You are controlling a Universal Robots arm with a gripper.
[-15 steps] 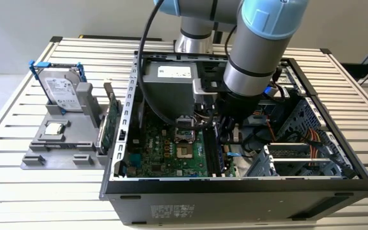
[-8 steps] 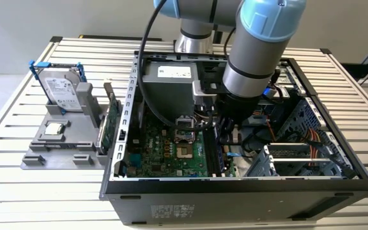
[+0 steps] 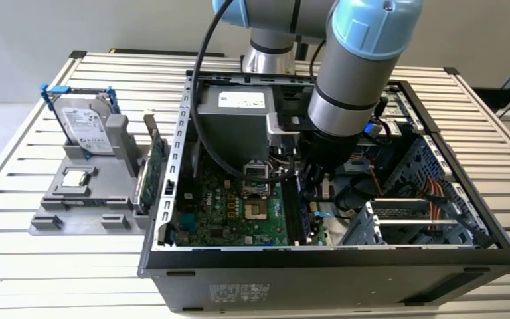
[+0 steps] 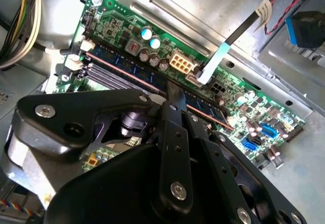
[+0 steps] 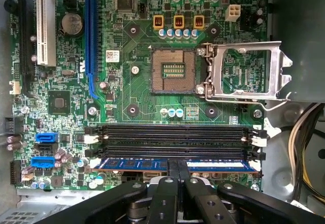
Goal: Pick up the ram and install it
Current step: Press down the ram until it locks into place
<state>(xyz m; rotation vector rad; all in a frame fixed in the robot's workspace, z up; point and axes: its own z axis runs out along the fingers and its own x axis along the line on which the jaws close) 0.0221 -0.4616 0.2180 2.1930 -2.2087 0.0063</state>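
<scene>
Robot arm reaching into an open computer case

The gripper (image 5: 177, 169) pinches the blue ram (image 5: 132, 164), which sits in a slot on the green board (image 5: 137, 89). The case (image 3: 326, 266) lies on a slatted metal table (image 3: 24, 266).

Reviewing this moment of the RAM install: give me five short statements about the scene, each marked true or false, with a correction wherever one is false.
1. The ram lies along a memory slot on the motherboard, with the gripper at its middle. True.
2. The CPU socket holds a processor under a closed latch. False: the socket is empty and its metal retention frame is swung open.
3. The two black memory slots beside the ram are empty. True.
4. The hard drive sits inside the computer case. False: it stands in a grey holder outside the case, toward the exterior view's left.
5. The arm reaches down into the open case. True.
</scene>
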